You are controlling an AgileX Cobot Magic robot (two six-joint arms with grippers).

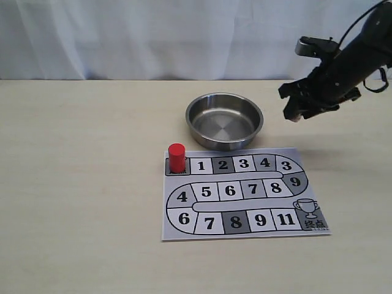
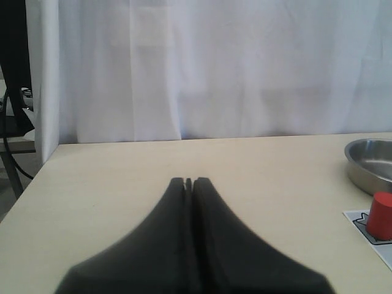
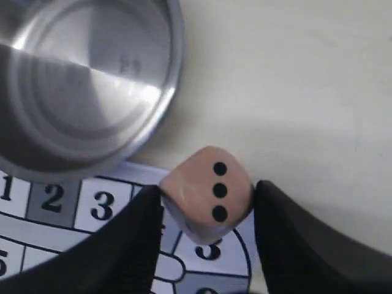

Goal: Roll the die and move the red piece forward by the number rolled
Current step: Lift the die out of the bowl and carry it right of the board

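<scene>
My right gripper (image 3: pixel 208 195) is shut on the die (image 3: pixel 199 174), a pale tan cube whose three-pip face shows. It hangs in the air to the right of the steel bowl (image 1: pixel 224 120), above the table, where the right gripper (image 1: pixel 299 110) appears in the exterior view. The red piece (image 1: pixel 177 157) stands upright on the start square at the top left of the printed board (image 1: pixel 245 193). My left gripper (image 2: pixel 190 182) is shut on nothing, high over bare table; it is out of the exterior view. The red piece (image 2: pixel 381 215) shows at the edge of the left wrist view.
The round steel bowl (image 3: pixel 79 79) holds nothing and sits just behind the board (image 3: pixel 55 202). The board's track runs in numbered squares to a trophy square (image 1: pixel 308 210). A white curtain (image 1: pixel 153 37) closes off the back of the table.
</scene>
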